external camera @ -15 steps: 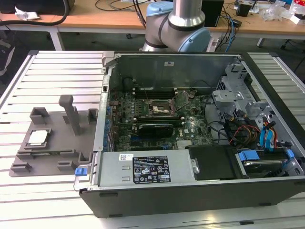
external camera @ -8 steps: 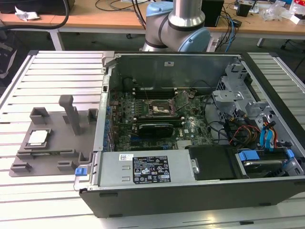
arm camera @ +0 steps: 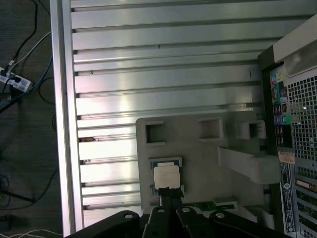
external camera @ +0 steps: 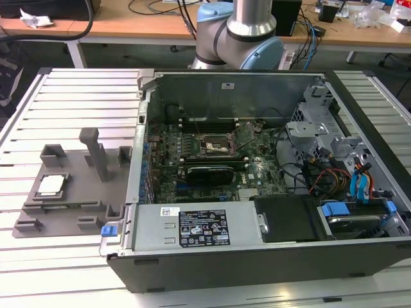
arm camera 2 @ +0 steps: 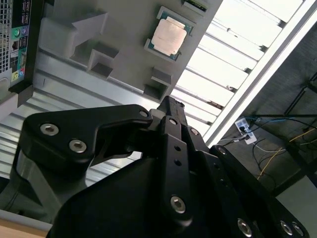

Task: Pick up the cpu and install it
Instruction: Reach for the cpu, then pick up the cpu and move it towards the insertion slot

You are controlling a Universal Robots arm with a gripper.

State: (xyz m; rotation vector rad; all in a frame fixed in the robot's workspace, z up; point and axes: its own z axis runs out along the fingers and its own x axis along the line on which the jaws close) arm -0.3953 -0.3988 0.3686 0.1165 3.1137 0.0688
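The cpu (external camera: 50,185) is a small flat square chip with a shiny silver top and a thin darker rim. It lies flat, silver side up, in a square seat of the grey tray (external camera: 77,192), on the exterior view's left, outside the open computer case (external camera: 225,264).

Wooden desk (external camera: 128,29) behind; slatted metal table (external camera: 70,96); dark floor (arm camera: 25,148) strewn with cables (arm camera: 30,48).

Cpu (external camera: 51,185) on fixture tray (external camera: 77,192), seemingly in recess; exterior view's left of computer case (external camera: 257,264).
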